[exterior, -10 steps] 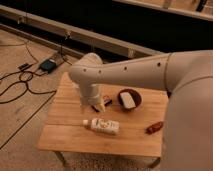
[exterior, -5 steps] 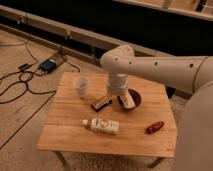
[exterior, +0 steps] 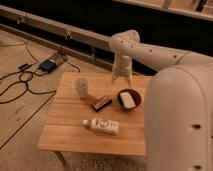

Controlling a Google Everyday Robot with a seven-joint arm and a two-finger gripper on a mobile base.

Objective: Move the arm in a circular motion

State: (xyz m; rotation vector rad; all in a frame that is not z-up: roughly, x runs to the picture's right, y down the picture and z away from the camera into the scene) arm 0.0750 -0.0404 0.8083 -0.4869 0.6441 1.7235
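Table [exterior: 65, 127]: white cup [exterior: 81, 87] left, dark bar [exterior: 101, 103] beside it, bottle [exterior: 101, 125] lying flat in front. Hand [exterior: 121, 77] over back edge, behind bowl [exterior: 129, 98]; grip state: part open. Arm [exterior: 160, 56] enters from right, elbow high.

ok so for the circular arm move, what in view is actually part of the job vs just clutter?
Job:
- arm
- gripper, pointing down over the table's far edge

Lying about:
- white cup
- dark snack bar
- dark bowl
- white bottle, on its side
- wooden table
- floor cables
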